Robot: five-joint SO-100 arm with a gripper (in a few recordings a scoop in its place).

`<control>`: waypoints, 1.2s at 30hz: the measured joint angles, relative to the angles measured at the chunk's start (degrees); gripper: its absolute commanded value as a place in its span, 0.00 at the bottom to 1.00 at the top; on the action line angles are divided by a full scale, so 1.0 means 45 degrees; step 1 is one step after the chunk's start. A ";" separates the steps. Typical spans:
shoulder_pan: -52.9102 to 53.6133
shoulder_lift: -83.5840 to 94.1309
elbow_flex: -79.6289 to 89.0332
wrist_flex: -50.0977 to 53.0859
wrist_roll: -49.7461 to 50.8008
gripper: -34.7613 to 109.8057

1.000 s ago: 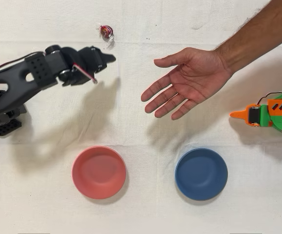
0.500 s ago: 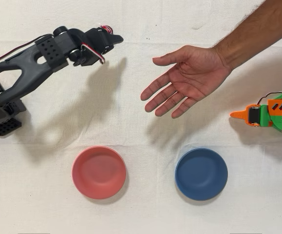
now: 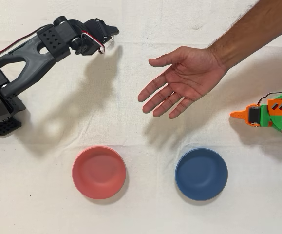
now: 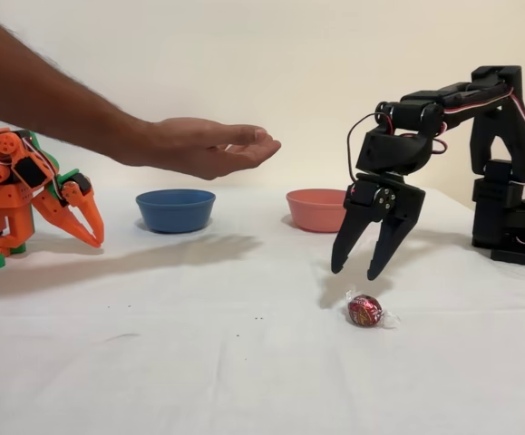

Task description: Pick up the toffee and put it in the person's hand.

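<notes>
A white, faintly creased cloth (image 4: 199,362) covers the table. Above it the person's hand (image 3: 182,80) hovers palm-up, fingers spread, well to the right of the black arm in the overhead view. Two smooth round bowls – red (image 3: 99,171) and blue (image 3: 201,174) – sit nearer the lower edge. An idle orange arm (image 4: 26,195) rests at the side. The gripper (image 4: 360,270) hangs jaws apart, empty, just above the toffee (image 4: 365,311) – shiny red foil, clear twisted ends – which lies on the cloth; from overhead the gripper hides the sweet.
</notes>
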 measured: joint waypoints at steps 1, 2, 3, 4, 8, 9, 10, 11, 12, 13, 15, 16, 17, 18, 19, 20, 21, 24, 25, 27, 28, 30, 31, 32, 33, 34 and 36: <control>-0.0039 -0.0234 -0.0059 0.0020 0.0078 0.42; -0.0098 -0.0449 -0.0137 0.0020 0.0137 0.42; -0.0117 -0.0664 -0.0273 0.0020 0.0234 0.42; -0.0156 -0.0840 -0.0430 -0.0020 0.0293 0.42; -0.0215 -0.1191 -0.0742 -0.0430 0.0352 0.42; -0.0195 -0.1191 -0.0781 -0.0508 0.0352 0.42; -0.0176 -0.1191 -0.0859 -0.0605 0.0352 0.42; -0.0176 -0.1250 -0.0957 -0.0684 0.0352 0.42; -0.0176 -0.1328 -0.1035 -0.0723 0.0352 0.42; -0.0176 -0.1367 -0.1094 -0.0703 0.0352 0.42; -0.0195 -0.1406 -0.1113 -0.0684 0.0410 0.42; -0.0195 -0.1406 -0.1133 -0.0684 0.0488 0.42; -0.0254 -0.1406 -0.1133 -0.0684 0.0547 0.42; -0.0293 -0.1406 -0.1133 -0.0684 0.0566 0.42; -0.0313 -0.1406 -0.1133 -0.0684 0.0586 0.42; -0.0371 -0.1426 -0.1133 -0.0684 0.0586 0.42; -0.0430 -0.1523 -0.1152 -0.0684 0.0586 0.42; -0.0605 -0.1719 -0.1152 -0.0742 0.0586 0.42; -0.0645 -0.1719 -0.1172 -0.0742 0.0586 0.42; -0.0723 -0.1738 -0.1191 -0.0703 0.0586 0.42; -0.0762 -0.1738 -0.1191 -0.0723 0.0586 0.41; -0.0840 -0.1738 -0.1191 -0.0781 0.0723 0.41; -0.0879 -0.1738 -0.1191 -0.0781 0.0762 0.41; -0.0879 -0.1738 -0.1191 -0.0781 0.0801 0.41; -0.0879 -0.1738 -0.1191 -0.0781 0.0820 0.41; -0.0879 -0.1738 -0.1191 -0.0781 0.0879 0.41; -0.0840 -0.1738 -0.1172 -0.0859 0.1094 0.40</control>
